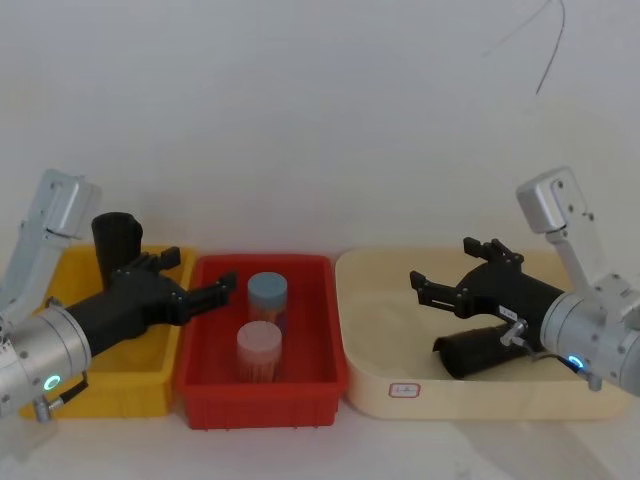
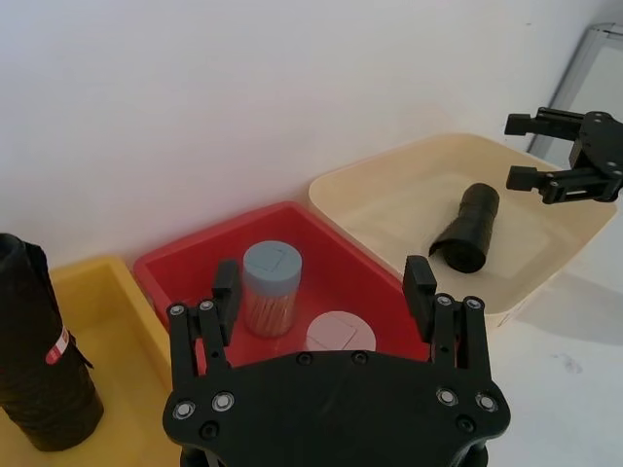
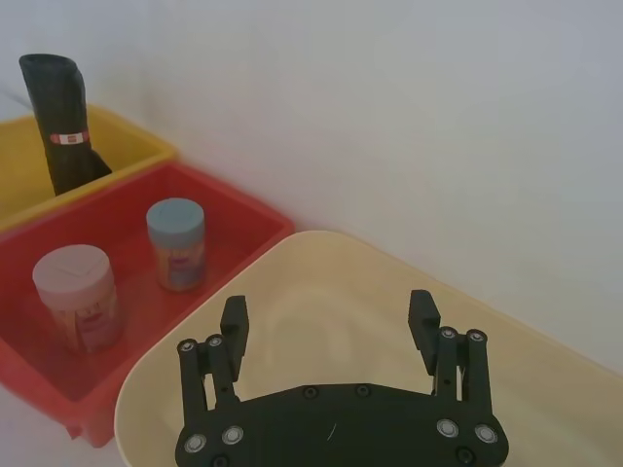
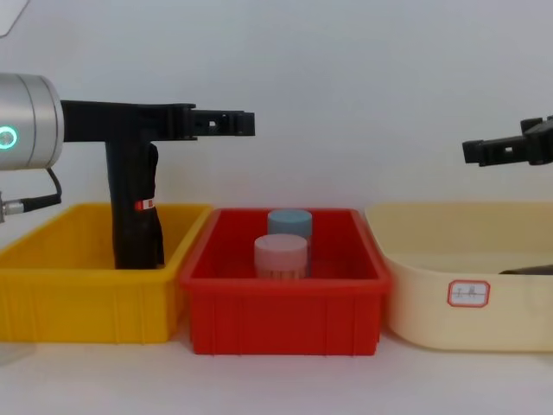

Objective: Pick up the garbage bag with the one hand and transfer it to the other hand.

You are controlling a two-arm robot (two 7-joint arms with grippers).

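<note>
Head view suggests the pick-up has not begun: the garbage bag (image 1: 480,352) lies on its side in the cream tray (image 1: 470,400). The right end effector (image 1: 442,265) hovers just above it, spread wide and empty. Next it must descend inside the tray wall and close on the roll. The left end effector (image 1: 200,272), also open and empty, hangs at the edge of the red bin (image 1: 262,395), which holds a blue-lidded jar (image 1: 267,295) and a pink-lidded jar (image 1: 258,350). A labelled roll (image 1: 115,240) stands in the yellow bin (image 1: 120,395).

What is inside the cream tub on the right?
One black roll of bags lies on its side in the tub. The right gripper hovers above the tub, fingers open. The floor under the roll is hidden.
</note>
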